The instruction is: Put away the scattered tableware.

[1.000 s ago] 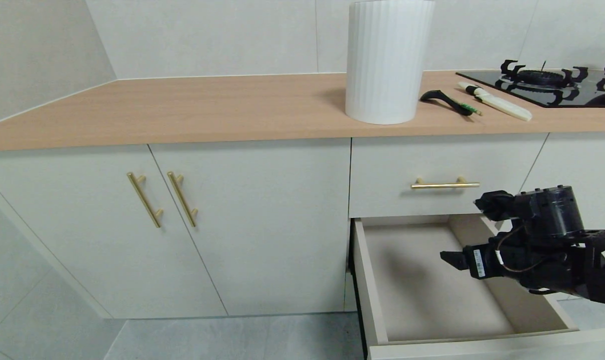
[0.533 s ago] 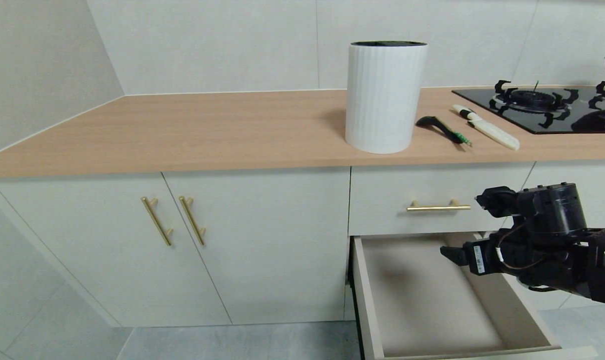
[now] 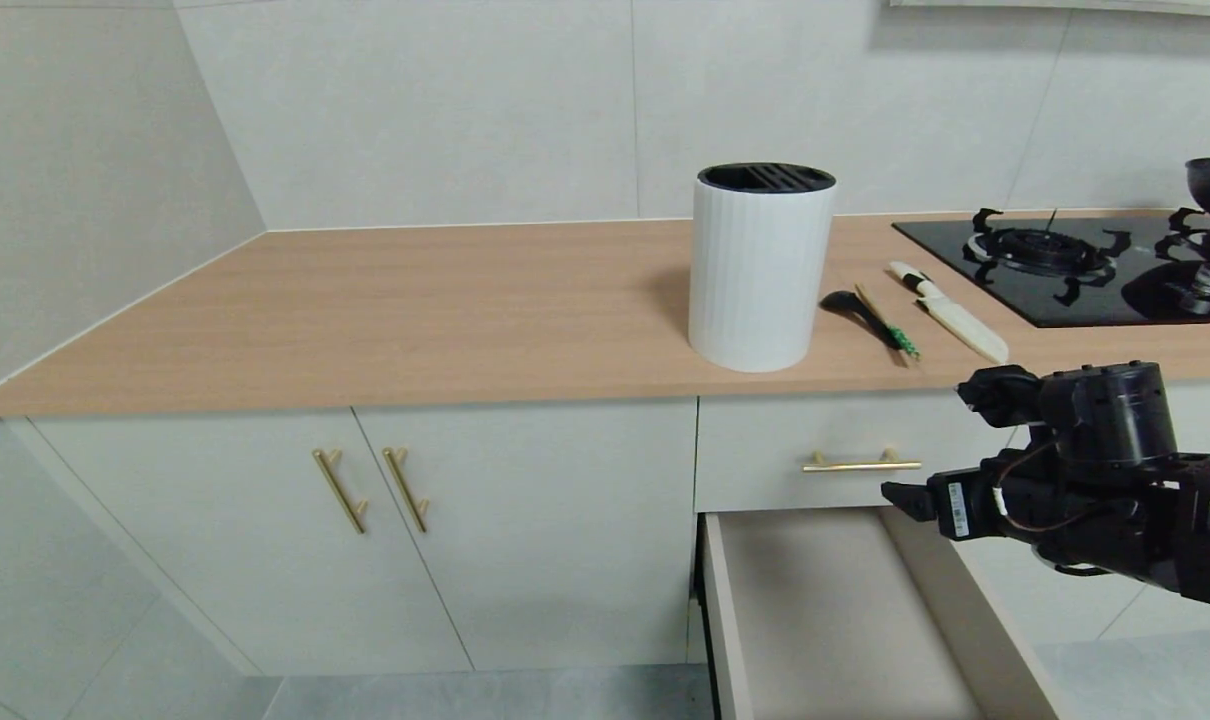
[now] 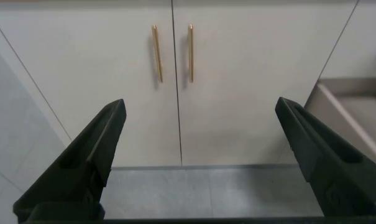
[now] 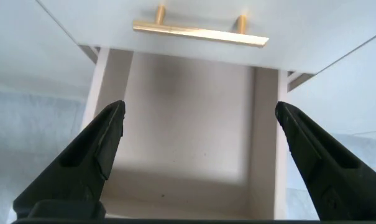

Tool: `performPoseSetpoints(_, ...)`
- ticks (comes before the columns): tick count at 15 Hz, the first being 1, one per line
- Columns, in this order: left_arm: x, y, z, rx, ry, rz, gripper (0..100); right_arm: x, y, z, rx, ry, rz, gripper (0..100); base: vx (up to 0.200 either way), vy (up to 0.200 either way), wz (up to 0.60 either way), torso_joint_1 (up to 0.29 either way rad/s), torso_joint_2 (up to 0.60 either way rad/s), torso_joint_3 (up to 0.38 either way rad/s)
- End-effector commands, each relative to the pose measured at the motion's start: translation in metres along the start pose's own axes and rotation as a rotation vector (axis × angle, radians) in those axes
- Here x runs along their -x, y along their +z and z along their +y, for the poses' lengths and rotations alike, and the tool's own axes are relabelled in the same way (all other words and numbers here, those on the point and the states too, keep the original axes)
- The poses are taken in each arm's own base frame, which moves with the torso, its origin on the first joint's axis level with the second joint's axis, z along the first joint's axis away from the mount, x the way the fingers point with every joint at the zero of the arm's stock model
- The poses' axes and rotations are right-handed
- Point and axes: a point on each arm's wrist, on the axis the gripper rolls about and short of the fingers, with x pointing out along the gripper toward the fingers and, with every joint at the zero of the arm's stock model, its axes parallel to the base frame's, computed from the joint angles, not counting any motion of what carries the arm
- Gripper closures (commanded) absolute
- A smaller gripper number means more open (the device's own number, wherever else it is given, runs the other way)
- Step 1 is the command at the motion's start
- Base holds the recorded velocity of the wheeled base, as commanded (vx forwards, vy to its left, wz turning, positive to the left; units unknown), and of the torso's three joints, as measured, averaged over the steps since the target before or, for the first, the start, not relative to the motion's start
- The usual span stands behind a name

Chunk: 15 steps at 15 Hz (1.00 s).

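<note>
Evidently the scattered tableware is not yet put away: a black spoon [image 3: 851,305], a pair of chopsticks [image 3: 887,322] with green ends and a pale knife [image 3: 950,313] lie flat on the wooden counter [image 3: 415,320], close together at about 3 o'clock from the white ribbed holder [image 3: 761,268], between it and the black hob [image 3: 1055,262]. The holder stands upright near the counter's front edge, its black slotted top showing no handle sticking out, so it looks ready to take them. Below, at roughly 5 o'clock from the holder, the lower drawer [image 3: 815,610] is pulled well out under a shut drawer with a gold handle [image 3: 860,462]; the part of its pale floor in view has nothing lying on it, and I judge it was opened as the other possible home for the pieces. The right gripper [image 3: 925,440] hangs in front of that drawer's open mouth with its fingers spread wide and nothing between them, low and clear of the counter, which suits a hand that must next rise to the tableware at about 12 o'clock from it. The left gripper [image 4: 197,112] is likewise spread wide and holds nothing, facing the double cabinet doors [image 4: 173,53] well off at the drawer's 9 o'clock, seemingly parked out of the way.
</note>
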Motion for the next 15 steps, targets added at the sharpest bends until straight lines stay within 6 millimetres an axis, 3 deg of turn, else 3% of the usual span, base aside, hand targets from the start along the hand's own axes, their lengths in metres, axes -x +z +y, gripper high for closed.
performPoseSetpoints(1,0.0,0.0,0.0,0.0,0.0,-0.001,0,-0.003,-0.001,0.0,0.0,-0.001,0.007,0,0.0,0.0,0.0,0.212,-0.49,-0.276)
performPoseSetpoints(6,0.0,0.0,0.0,0.0,0.0,-0.001,0,-0.006,0.001,0.001,-0.008,-0.002,-0.026,0,0.0,0.0,0.0,0.142,-0.32,-0.177)
performPoseSetpoints(9,0.0,0.0,0.0,0.0,0.0,-0.001,0,-0.022,0.015,0.002,-0.082,-0.101,-0.19,0,0.0,0.0,0.0,0.011,-0.02,-0.012)
performPoseSetpoints(15,0.0,0.0,0.0,0.0,0.0,-0.001,0,-0.035,0.045,-0.002,-0.154,-0.14,-0.292,0,0.0,0.0,0.0,0.0,0.0,0.0)
